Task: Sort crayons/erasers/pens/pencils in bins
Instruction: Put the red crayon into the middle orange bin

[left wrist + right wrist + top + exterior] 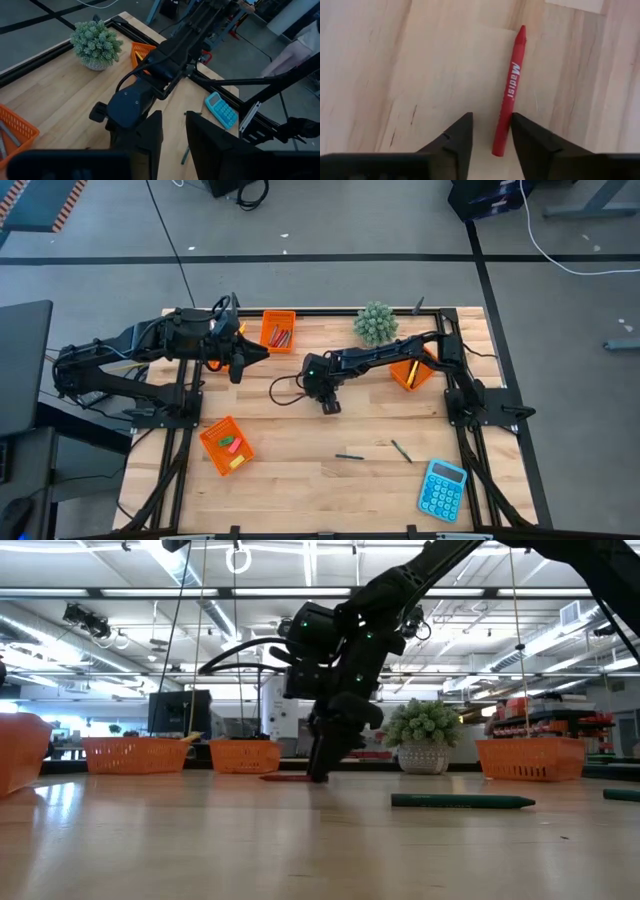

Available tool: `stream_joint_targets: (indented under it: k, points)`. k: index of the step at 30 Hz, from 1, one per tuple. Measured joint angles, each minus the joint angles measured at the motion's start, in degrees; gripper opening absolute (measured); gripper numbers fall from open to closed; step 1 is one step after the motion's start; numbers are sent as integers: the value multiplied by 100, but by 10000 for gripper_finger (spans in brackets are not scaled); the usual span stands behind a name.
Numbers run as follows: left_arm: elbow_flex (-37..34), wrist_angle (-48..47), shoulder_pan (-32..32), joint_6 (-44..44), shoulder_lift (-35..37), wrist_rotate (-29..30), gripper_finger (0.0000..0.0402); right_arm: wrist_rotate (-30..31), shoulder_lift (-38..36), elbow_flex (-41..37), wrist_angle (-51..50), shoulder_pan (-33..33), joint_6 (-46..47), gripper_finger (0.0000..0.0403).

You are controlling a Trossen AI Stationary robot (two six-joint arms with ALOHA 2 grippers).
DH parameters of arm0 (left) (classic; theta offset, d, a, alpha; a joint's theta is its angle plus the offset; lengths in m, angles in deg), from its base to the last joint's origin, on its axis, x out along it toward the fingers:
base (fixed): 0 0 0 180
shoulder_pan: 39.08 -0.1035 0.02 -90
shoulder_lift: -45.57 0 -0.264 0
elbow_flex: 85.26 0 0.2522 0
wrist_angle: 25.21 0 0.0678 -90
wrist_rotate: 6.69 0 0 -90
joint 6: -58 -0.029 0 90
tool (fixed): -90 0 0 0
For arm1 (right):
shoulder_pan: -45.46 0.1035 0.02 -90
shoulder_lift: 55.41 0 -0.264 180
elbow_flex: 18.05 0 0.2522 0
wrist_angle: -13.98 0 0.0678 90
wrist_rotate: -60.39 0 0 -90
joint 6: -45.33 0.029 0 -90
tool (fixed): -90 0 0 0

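Even overhead lighting; pale wooden table (200, 840) shows soft glare in low view. My dark right-gripper fingers (455, 140) sit blurred; shadows faint.

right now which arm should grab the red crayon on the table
Right. The right gripper is down at the table with the red crayon lying between its open fingers. The left gripper hangs farther off, near the bin of crayons.

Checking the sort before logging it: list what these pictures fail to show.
- Red crayon: hidden under the right end effector in the high view.
- Right bin: the right arm covers its contents.
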Motion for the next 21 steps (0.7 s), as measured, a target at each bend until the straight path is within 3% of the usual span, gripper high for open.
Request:
stream_joint_targets:
  k: [10,21]
  points:
    - [0,4,0,48,0,-2,94,118,11,-2,27,-15,695,65]
    - [0,9,0,44,0,-2,94,-27,-13,-15,71,-26,1666,37]
